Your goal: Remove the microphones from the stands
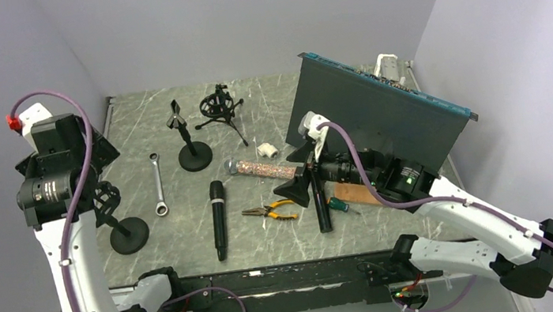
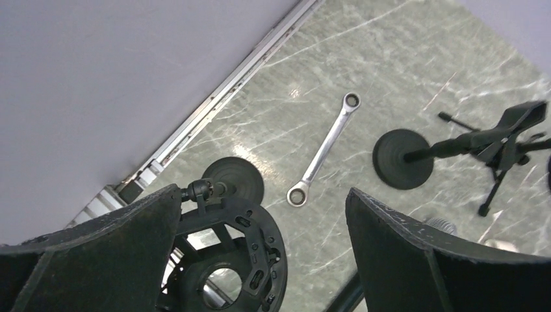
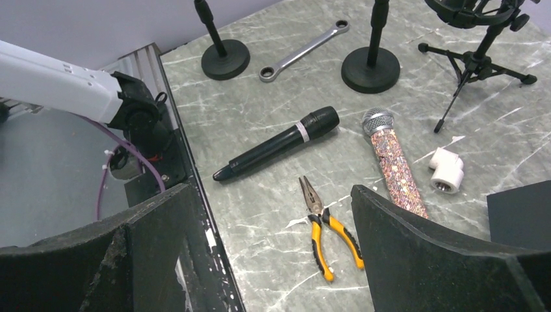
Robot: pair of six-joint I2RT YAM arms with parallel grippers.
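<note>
We have the left claw (image 2: 263,190) spread wide with nothing between its fingers, poised right over the black round-based stand with a ring-shaped shock mount (image 2: 227,257) at the left of the grey marbled desk (image 1: 189,250). We look down through that ring and it is empty. The right claw (image 3: 269,188) is just as wide and just as bare, hanging over the middle of the desk.

And where is the microphone? We count two, both lying flat. The black handheld microphone (image 3: 279,144) is near the centre and the glitter-covered microphone (image 3: 396,162) is to its right. The black clip stand on a round base (image 1: 193,154) and the black tripod stand with a shock mount (image 1: 221,107) at the far side look bare too. As we read it, the removal is done, or close to it.

Now the dangers. The left claw sits close above that shock mount, and a drop or a sideways sweep could hook a finger in the ring. On so small a base we judge the stand would tip, perhaps onto the silver ratchet spanner (image 2: 325,149) beside it. Both microphones are round-bodied and lie loose, so a nudge from the right claw could send one rolling towards the near edge. The yellow-and-black-handled pliers (image 3: 325,227) lie right beneath the right claw, an easy thing to clip on a low pass.
</note>
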